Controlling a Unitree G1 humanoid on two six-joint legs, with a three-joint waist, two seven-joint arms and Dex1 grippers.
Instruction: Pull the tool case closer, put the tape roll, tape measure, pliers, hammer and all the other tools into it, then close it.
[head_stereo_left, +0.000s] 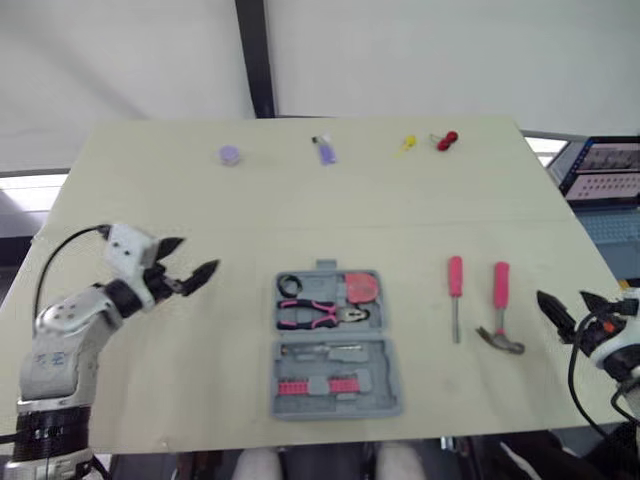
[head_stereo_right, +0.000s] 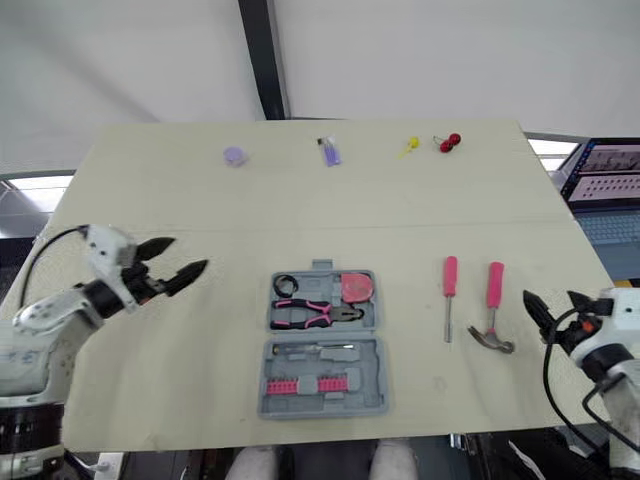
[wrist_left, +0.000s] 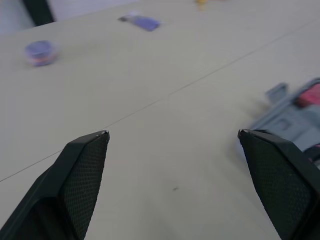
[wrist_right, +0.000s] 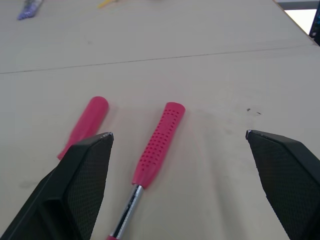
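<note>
The grey tool case (head_stereo_left: 388, 352) lies open at the table's near middle. Its far half holds a black tape roll (head_stereo_left: 290, 285), pink pliers (head_stereo_left: 320, 315) and a pink tape measure (head_stereo_left: 361, 288); its near half holds pink bits (head_stereo_left: 318, 385). Right of the case lie a pink-handled screwdriver (head_stereo_left: 455, 295) and a pink-handled hammer (head_stereo_left: 500, 310), also seen as the hammer (wrist_right: 157, 145) and the screwdriver (wrist_right: 85, 125) in the right wrist view. My left gripper (head_stereo_left: 200, 253) is open, left of the case and apart from it. My right gripper (head_stereo_left: 562, 298) is open, just right of the hammer, holding nothing.
Along the table's far edge sit a small purple round thing (head_stereo_left: 230, 155), a purple item (head_stereo_left: 326, 151), a yellow item (head_stereo_left: 408, 143) and a red item (head_stereo_left: 447, 140). A screen (head_stereo_left: 605, 170) stands beyond the table's right edge.
</note>
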